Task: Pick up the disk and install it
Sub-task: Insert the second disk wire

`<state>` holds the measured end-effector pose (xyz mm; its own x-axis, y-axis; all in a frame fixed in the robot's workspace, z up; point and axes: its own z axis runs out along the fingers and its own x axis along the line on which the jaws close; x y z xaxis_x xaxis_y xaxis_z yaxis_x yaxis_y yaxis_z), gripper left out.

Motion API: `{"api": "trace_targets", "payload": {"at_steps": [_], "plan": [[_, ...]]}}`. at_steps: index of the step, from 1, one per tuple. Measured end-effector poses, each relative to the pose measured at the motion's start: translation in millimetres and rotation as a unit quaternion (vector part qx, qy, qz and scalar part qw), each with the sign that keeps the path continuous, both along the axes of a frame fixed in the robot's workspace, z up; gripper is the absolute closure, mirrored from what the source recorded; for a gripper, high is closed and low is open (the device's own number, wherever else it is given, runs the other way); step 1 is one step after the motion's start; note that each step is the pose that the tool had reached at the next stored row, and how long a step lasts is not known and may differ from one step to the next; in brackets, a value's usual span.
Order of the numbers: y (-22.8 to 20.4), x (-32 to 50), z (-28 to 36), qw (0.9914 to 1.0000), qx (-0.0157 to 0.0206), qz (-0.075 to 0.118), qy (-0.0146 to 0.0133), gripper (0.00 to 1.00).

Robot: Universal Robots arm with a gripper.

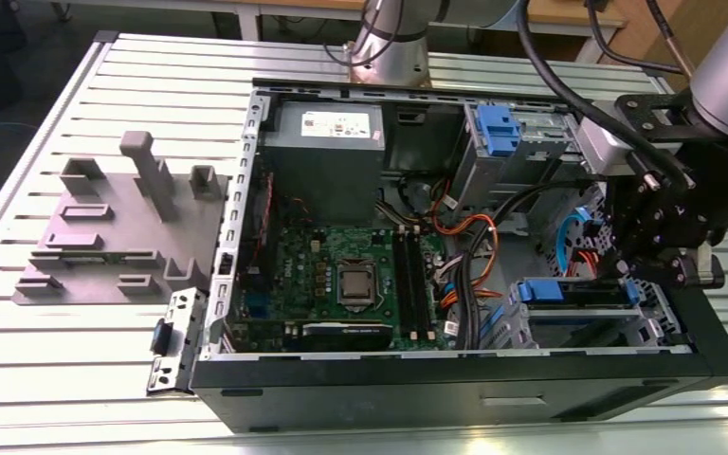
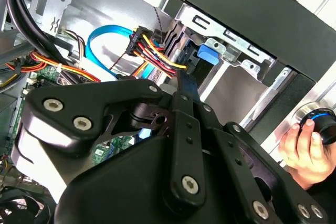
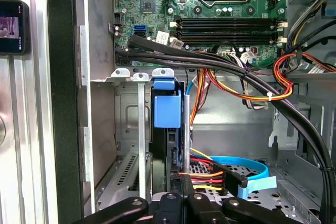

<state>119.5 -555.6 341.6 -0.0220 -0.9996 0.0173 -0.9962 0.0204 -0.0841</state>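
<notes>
The disk point(image 3: 167, 111) stands on edge in the drive bay at the case's front corner. Its blue carrier tab faces up and its dark body drops into the slot below. In the exterior view the disk's blue carrier point(image 1: 554, 292) shows in the lower bay on that view's right. My gripper point(image 3: 185, 129) hangs over this bay, shut, its thin fingers point(image 2: 185, 85) pressed together right beside the carrier's edge. In the second wrist view the blue tab point(image 2: 207, 53) lies just past the fingertips. I cannot tell whether the fingers touch the disk.
The open computer case point(image 1: 225, 284) lies on a slatted metal table. Orange, red and black cables point(image 3: 247, 85) and a blue ribbon cable point(image 3: 252, 174) run beside the bay. A second blue carrier point(image 1: 497, 128) sits in the upper bay. A person's hand point(image 2: 302, 145) rests outside the case. Grey fixtures point(image 1: 111, 237) stand on the exterior view's left.
</notes>
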Motion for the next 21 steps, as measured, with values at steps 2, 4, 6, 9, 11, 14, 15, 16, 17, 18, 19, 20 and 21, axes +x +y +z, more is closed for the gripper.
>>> {"api": "trace_targets", "payload": {"at_steps": [2,4,6,9,11,14,15,16,17,18,19,20,21], "plan": [[0.0,0.0,0.0,1.00000,0.0000,0.000,0.0000,0.89],[0.0,-0.1,-0.1,1.00000,0.0000,0.000,0.0000,0.89],[0.0,-0.8,0.0,1.00000,0.0000,0.000,0.0000,0.89],[0.0,-4.7,0.0,1.00000,0.0000,0.000,0.0000,0.89],[-0.1,-6.6,0.0,1.00000,0.0000,0.000,0.0000,0.89],[0.0,-6.6,0.0,1.00000,0.0000,0.000,0.0000,0.89],[0.0,-6.7,0.0,1.00000,0.0000,0.000,0.0000,0.89],[0.0,-6.7,0.7,1.00000,-0.0001,0.000,0.0000,0.89],[0.1,-6.7,2.1,1.00000,-0.0002,0.000,0.0000,0.89],[0.2,-6.7,3.7,1.00000,0.0000,0.000,0.0000,0.89],[0.5,-6.7,5.7,1.00000,0.0001,0.000,0.0000,0.89],[0.8,-6.7,7.9,1.00000,0.0000,0.000,0.0000,0.89],[1.4,-6.7,10.2,1.00000,0.0000,0.000,0.0000,0.89]]}}
